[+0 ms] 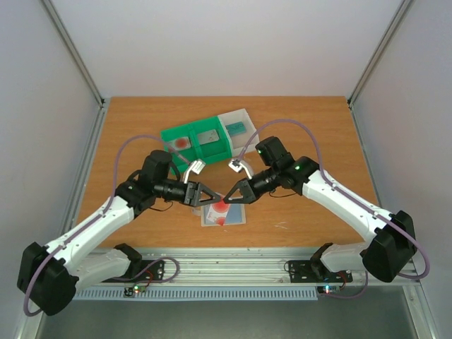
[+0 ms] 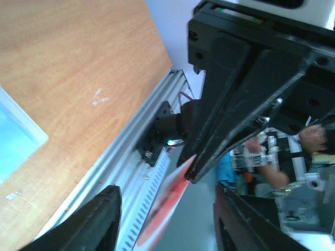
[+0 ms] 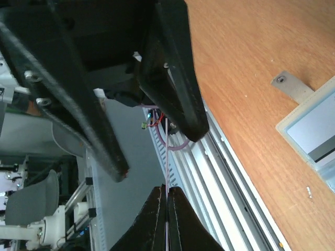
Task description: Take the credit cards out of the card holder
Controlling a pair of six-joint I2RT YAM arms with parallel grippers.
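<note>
Evidently the job is well along. From above, the right gripper (image 1: 229,202) pinches a white card (image 1: 222,205) with a red circle well above the holder (image 1: 236,217), which lies on the table (image 1: 141,120) directly beneath both sets of fingertips. The left gripper (image 1: 212,198) faces it, just beside the card. Beyond the grippers, the green tray (image 1: 169,135) has two cards (image 1: 181,143) in it and the white tray (image 1: 227,120) a teal one (image 1: 236,128). A red patch shows low on the held card; whether another card sits inside the holder, I cannot tell. In the left wrist view, that gripper's jaws stand apart with the card between them, touching neither, pinched only by the right fingers from above. In the right wrist view, the jaws are clamped on the card's thin edge (image 3: 166,157), the holder (image 3: 314,120) off to their right. What is left, I judge, is to set this card down and check the holder.
</note>
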